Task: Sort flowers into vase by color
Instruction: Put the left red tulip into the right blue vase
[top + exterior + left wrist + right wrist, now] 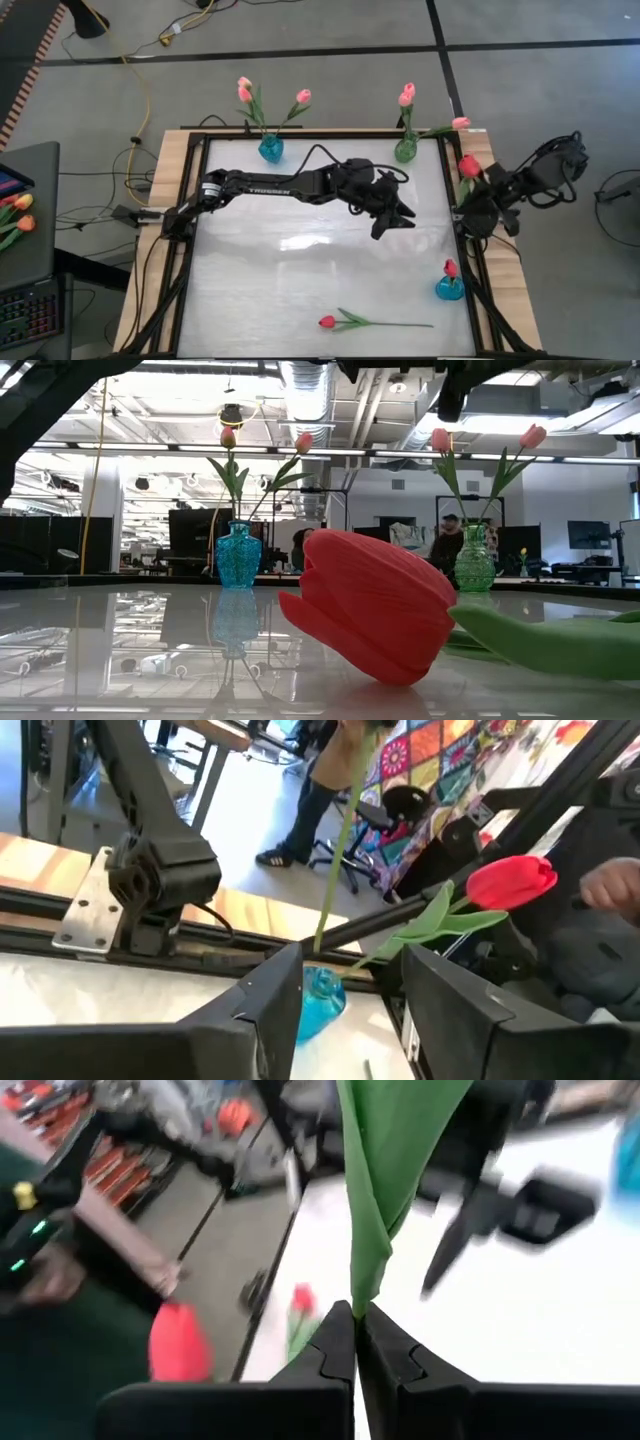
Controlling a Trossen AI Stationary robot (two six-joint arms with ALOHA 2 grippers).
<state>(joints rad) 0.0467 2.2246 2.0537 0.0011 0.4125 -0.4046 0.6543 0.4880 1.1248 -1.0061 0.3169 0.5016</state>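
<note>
At table's right edge, right pincer (355, 1342) pinches red tulip (469, 166) leaf.

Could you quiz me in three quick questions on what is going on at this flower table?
1. True or false: the right gripper is shut on a red tulip.
2. How many glass vases stand on the table?
3. Where does the loose tulip lie: A, at the table's near edge; B, in the green vase; C, on the floor?

Key: 1 true, it pinches the leaf. 2 three, two blue and one green. 3 A.
</note>
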